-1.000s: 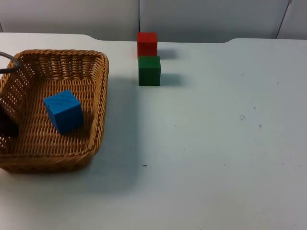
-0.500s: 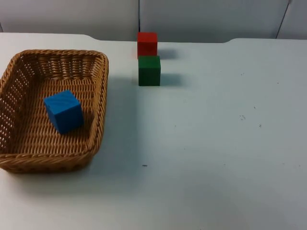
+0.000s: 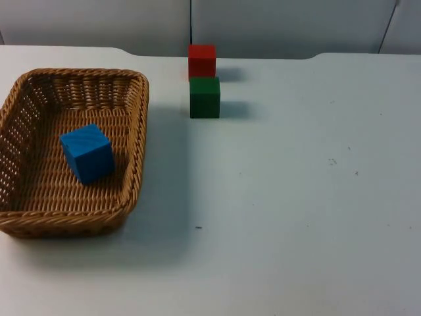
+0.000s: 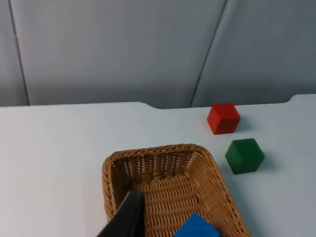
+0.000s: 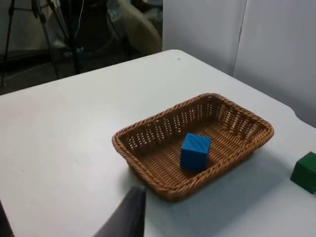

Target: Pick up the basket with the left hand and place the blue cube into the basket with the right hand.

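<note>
- The wicker basket [image 3: 72, 155] sits flat on the white table [image 3: 296, 197], at about nine o'clock from the table's middle in the top view.
- The blue cube [image 3: 87, 153] lies inside the basket, on its woven floor, turned a little askew to the basket's walls and nearer the four o'clock side than the ten o'clock corner.
- In the right wrist view the blue cube [image 5: 195, 151] rests upright on the basket [image 5: 192, 143] floor, apart from every wall.
- The green cube [image 3: 204, 97] stands on the table at about two o'clock from the basket, well apart from its rim.
- The red cube [image 3: 202, 60] stands just beyond the green cube at twelve o'clock from it, close by the grey partition wall [image 3: 276, 26].
- The left gripper [image 4: 126, 219] hangs above the basket [image 4: 168, 187]; one dark fingertip is in sight, so how wide the pincer stands I cannot tell.
- The right gripper [image 5: 126, 217] is held over bare table beside the basket; its pincer width I cannot tell either.
</note>
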Robot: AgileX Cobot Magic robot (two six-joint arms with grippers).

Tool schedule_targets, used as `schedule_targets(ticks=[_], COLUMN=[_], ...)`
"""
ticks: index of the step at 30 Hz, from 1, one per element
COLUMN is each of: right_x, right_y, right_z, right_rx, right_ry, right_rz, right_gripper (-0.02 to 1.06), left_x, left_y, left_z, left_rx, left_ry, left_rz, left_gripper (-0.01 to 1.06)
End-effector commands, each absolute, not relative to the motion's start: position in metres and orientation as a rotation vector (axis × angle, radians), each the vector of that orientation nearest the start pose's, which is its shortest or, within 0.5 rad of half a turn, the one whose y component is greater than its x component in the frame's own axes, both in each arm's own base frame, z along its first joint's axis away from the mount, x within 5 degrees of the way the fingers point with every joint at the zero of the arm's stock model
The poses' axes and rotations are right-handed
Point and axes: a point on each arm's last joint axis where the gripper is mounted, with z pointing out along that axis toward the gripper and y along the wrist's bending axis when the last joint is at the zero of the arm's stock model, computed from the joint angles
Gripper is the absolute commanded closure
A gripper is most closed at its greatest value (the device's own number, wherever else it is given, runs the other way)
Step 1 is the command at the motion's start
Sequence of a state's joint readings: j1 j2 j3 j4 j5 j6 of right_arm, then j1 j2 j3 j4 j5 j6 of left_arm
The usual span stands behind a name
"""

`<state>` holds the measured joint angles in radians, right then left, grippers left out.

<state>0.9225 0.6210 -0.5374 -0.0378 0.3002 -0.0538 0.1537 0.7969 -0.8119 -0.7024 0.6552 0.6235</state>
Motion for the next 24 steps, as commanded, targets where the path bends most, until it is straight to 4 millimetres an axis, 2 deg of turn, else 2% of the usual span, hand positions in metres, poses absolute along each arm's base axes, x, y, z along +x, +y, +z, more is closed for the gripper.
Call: schedule_targets(ticks=[1, 5, 6, 10, 11, 15, 16, 19, 24], right_x=[0.079, 0.078, 0.078, 0.077, 0.077, 0.077, 0.077, 0.076, 0.076], right_y=[0.104, 0.102, 0.102, 0.100, 0.100, 0.098, 0.098, 0.098, 0.097], right_z=[0.313, 0.307, 0.307, 0.301, 0.301, 0.298, 0.298, 0.297, 0.296], right_rx=[-0.918, -0.949, -0.949, -0.980, -0.980, -0.999, -0.999, -1.005, -1.013], right_ry=[1.656, 1.717, 1.717, 1.775, 1.775, 1.808, 1.808, 1.819, 1.832], right_rz=[0.563, 0.539, 0.539, 0.514, 0.514, 0.495, 0.495, 0.491, 0.483], right_gripper=[-0.01, -0.01, -0.01, -0.01, -0.01, -0.01, -0.01, -0.01, -0.01], left_x=[0.141, 0.097, 0.097, 0.054, 0.054, 0.022, 0.022, 0.005, -0.012], left_y=[-0.019, -0.026, -0.026, -0.011, -0.011, -0.002, -0.002, 0.001, 0.008], left_z=[0.359, 0.349, 0.349, 0.340, 0.340, 0.333, 0.333, 0.321, 0.303], left_rx=[0.175, 0.244, 0.244, 0.148, 0.148, 0.078, 0.078, 0.045, -0.031], left_ry=[1.942, 1.907, 1.907, 1.934, 1.934, 1.960, 1.960, 1.963, 1.991], left_rz=[-0.280, -0.239, -0.239, -0.068, -0.068, 0.010, 0.010, 0.033, 0.092], left_gripper=[0.00, 0.00, 0.00, 0.00, 0.00, 0.00, 0.00, 0.00, 0.00])
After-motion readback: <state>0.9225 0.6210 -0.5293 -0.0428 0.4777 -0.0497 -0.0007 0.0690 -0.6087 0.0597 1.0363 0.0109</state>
